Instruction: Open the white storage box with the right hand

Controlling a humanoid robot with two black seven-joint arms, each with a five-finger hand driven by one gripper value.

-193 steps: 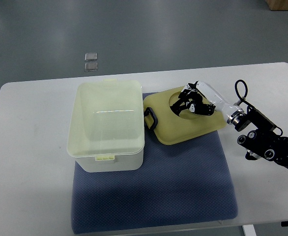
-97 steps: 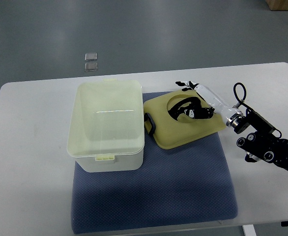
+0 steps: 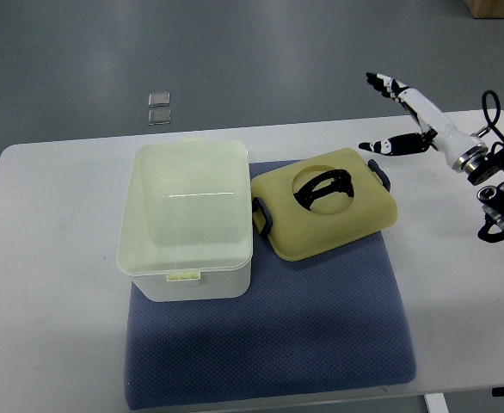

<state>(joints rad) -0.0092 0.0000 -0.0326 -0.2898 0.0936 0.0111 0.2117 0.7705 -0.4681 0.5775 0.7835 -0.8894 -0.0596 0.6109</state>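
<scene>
- Now the white storage box (image 3: pixel 186 219) stands open on the left part of a blue mat (image 3: pixel 269 335), its inside bare and pale, with a small latch tab at its near rim.
- Its lid (image 3: pixel 325 211), yellowish with a dark handle (image 3: pixel 325 188) in a round recess, lies flat on the mat just right of the box, touching or nearly touching the box's right wall; dark clips show at its left and right edges.
- The mat lies on a white table (image 3: pixel 54 284), reaching to the table's near edge.
- The right hand (image 3: pixel 402 112) is raised over the far right part of the table, apart from the lid, fingers spread and holding nothing; the thumb points back toward the lid.
- Its arm comes in from the right edge, with a black wrist joint (image 3: pixel 501 185) and a looped cable above it.
- Two small clear squares (image 3: pixel 158 108) lie on the grey floor beyond the table's far edge.
</scene>
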